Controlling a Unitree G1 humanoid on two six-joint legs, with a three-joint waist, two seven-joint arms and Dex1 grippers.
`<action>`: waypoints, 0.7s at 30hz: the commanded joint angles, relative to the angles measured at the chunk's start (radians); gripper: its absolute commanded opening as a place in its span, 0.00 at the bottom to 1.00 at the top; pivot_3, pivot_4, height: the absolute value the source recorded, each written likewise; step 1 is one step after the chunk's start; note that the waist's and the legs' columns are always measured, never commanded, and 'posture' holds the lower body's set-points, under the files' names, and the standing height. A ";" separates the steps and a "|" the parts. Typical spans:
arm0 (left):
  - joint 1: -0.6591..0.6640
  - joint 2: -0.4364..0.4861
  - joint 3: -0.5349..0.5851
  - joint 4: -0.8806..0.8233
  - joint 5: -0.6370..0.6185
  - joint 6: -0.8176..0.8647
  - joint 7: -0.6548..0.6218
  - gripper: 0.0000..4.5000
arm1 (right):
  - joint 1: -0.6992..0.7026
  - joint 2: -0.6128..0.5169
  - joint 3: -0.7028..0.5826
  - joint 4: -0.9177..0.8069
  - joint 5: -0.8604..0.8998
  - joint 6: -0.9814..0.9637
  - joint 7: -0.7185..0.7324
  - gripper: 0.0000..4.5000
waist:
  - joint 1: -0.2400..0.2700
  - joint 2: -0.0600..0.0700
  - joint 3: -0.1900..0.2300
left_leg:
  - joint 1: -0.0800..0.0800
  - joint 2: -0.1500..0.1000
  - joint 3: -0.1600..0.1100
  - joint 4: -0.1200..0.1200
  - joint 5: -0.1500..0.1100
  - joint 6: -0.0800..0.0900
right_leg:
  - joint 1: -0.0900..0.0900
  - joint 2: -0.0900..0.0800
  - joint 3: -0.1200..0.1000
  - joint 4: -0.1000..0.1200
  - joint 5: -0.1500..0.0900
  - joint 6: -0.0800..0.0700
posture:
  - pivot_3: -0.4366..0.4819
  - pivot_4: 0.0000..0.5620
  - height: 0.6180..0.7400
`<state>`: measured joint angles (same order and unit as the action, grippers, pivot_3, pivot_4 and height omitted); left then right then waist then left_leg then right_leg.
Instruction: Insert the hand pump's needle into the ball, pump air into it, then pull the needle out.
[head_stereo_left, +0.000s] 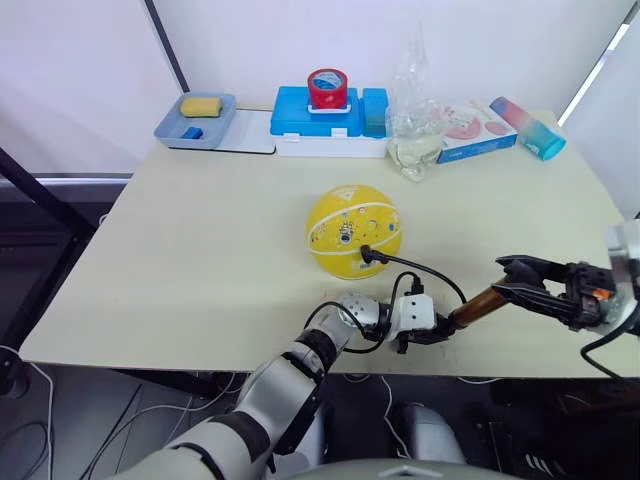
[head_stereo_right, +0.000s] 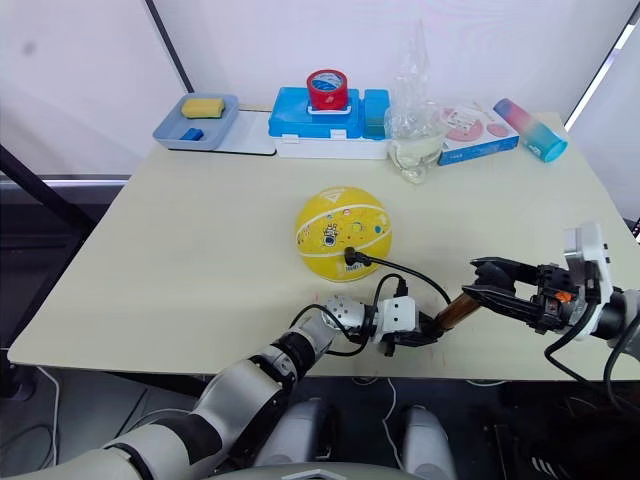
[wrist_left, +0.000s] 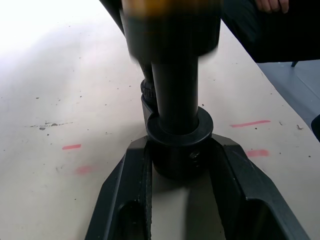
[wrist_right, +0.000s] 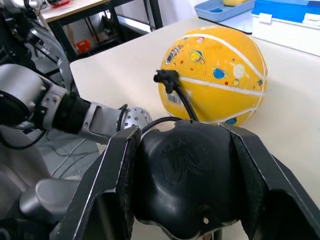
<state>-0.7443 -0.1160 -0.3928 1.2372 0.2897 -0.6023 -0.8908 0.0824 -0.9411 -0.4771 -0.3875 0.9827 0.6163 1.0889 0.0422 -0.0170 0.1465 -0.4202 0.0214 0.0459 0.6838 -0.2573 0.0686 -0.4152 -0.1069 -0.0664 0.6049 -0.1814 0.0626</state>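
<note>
On the surface (head_stereo_left: 200, 250) we note the ball (head_stereo_left: 353, 231), hose fitting plugged in at its near side. Nearer the edge lies the hand pump (head_stereo_left: 470, 308): left tool (head_stereo_left: 425, 335) clamps its base cap, right tool (head_stereo_left: 520, 285) grips its handle.

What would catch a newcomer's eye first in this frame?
The yellow ball sits mid-table with the black fitting of the needle plugged into its near side, the hose looping back to the hand pump. The pump is held tilted near the table's front edge: the left end effector clamps its base and the right end effector grips the handle. A red tape roll on a blue box stands at the back.
</note>
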 joint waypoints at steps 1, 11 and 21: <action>0.021 0.003 -0.025 0.041 0.035 0.024 -0.013 0.25 | -0.062 -0.049 -0.139 -0.026 0.099 0.048 -0.032 0.43 | 0.000 0.000 0.000 | 0.000 0.000 0.000 0.000 0.000 0.000 | 0.000 0.000 0.000 0.000 0.000 0.000 | 0.48 0.27 1.00; 0.023 0.008 -0.027 0.041 0.032 0.023 -0.020 0.25 | -0.197 -0.159 -0.277 0.008 0.248 0.192 -0.093 0.43 | 0.000 0.001 0.001 | 0.000 0.000 0.000 0.000 0.000 0.000 | 0.000 0.000 0.000 0.000 0.000 -0.001 | 0.48 0.27 1.00; 0.021 0.006 -0.021 0.039 0.025 0.026 -0.020 0.25 | -0.048 -0.015 -0.083 -0.051 0.023 0.070 -0.066 0.43 | -0.002 0.000 0.000 | 0.000 0.000 0.000 0.000 0.000 0.000 | 0.000 0.001 0.000 0.000 -0.001 0.002 | 0.48 0.27 1.00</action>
<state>-0.7444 -0.1136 -0.3891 1.2391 0.2807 -0.5941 -0.8933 0.0175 -0.9670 -0.5959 -0.4356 1.1009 0.7390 1.0248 0.0406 -0.0171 0.1461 -0.4199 0.0215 0.0457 0.6840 -0.2574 0.0688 -0.4149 -0.1065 -0.0664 0.6049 -0.1824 0.0643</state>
